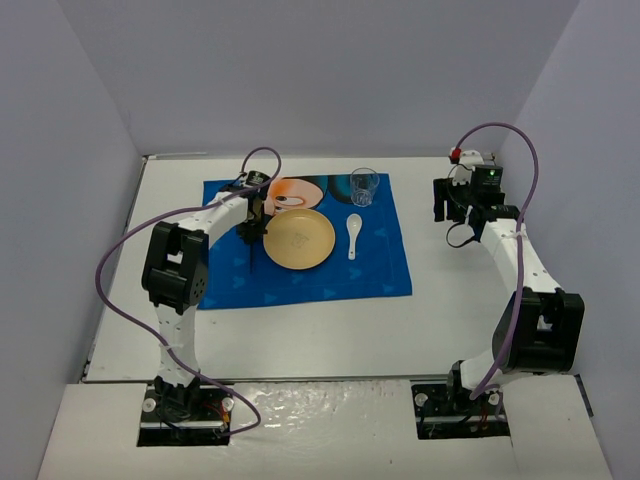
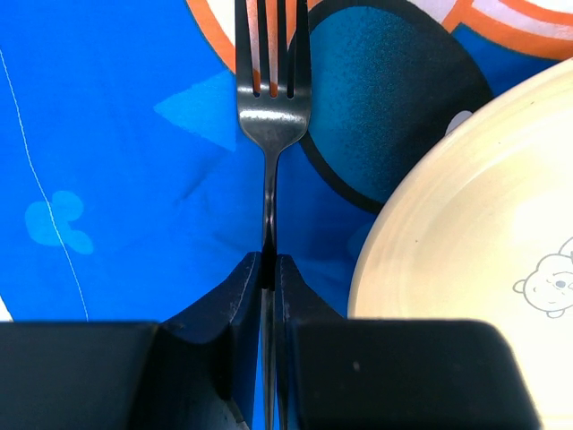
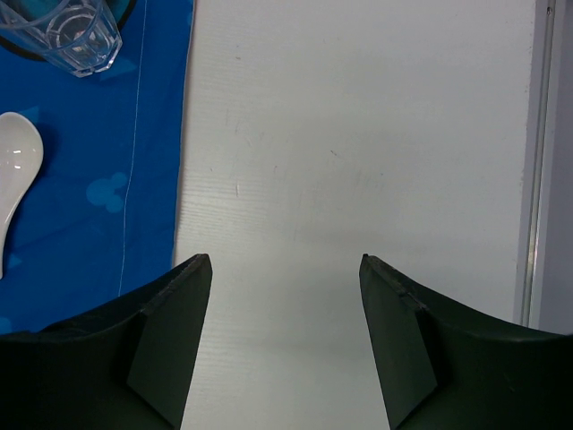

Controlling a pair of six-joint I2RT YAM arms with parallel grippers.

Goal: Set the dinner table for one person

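1. broadly, the large flat white rectangular dinner table [image 1: 450, 290] fills the enclosure floor, running from the arm bases at its near edge to the far wall.
2. a blue cartoon-mouse cloth placemat [image 1: 330, 280] lies mid-table, nearer the far edge.
3. on the mat sit a round pale-yellow plate [image 1: 299, 240], a white ceramic spoon [image 1: 354, 232] just right of it, and a clear drinking glass [image 1: 364, 186] beyond the spoon, toward the far edge.
4. the left gripper [image 2: 270, 269] is pinched narrow on the handle of a dark metal fork [image 2: 272, 116], whose tines point toward the far edge, just left of the plate.
5. the right gripper [image 3: 285, 260] hangs spread wide, holding nothing, over bare table toward the far right corner.
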